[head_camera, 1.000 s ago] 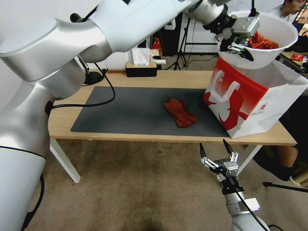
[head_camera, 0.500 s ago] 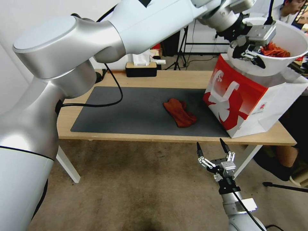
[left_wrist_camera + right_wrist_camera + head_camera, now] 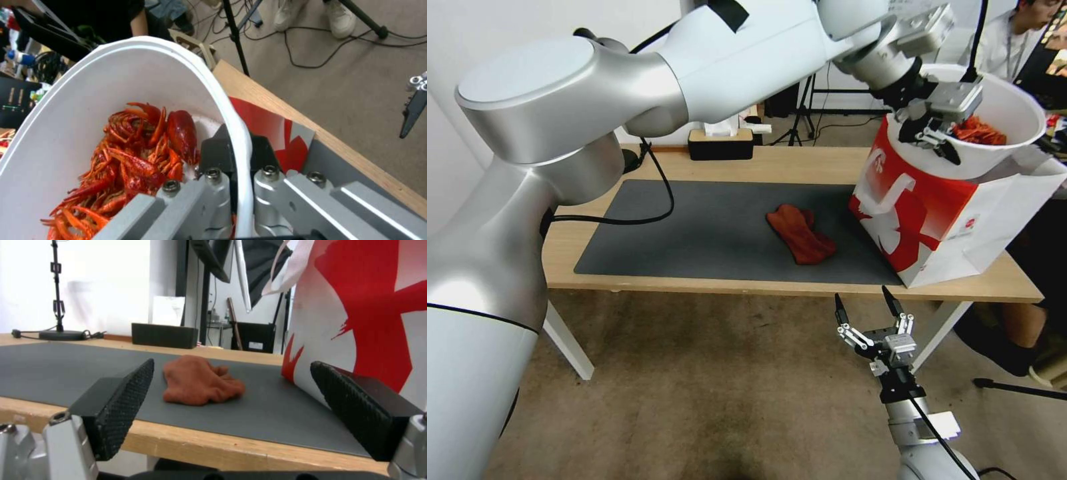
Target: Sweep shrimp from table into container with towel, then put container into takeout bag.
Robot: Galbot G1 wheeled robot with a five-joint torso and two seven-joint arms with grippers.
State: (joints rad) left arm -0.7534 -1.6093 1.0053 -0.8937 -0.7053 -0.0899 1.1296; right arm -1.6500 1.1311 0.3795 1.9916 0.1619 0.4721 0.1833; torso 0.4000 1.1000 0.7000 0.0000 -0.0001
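Note:
My left gripper is shut on the near rim of the white container, holding it in the open top of the takeout bag at the table's right end. The shrimp lie heaped inside the container; the left wrist view shows the shrimp close up, and my fingers clamped on the rim. The rust-red towel lies crumpled on the dark mat. My right gripper hangs open in front of the table's front edge, facing the towel.
A black tissue box and a lamp base stand along the table's far edge. Tripods and cables crowd the floor behind. A seated person's legs are beside the table's right end.
My left arm has lowered the container down into the bag's mouth and a little nearer. The right gripper has shifted slightly left.

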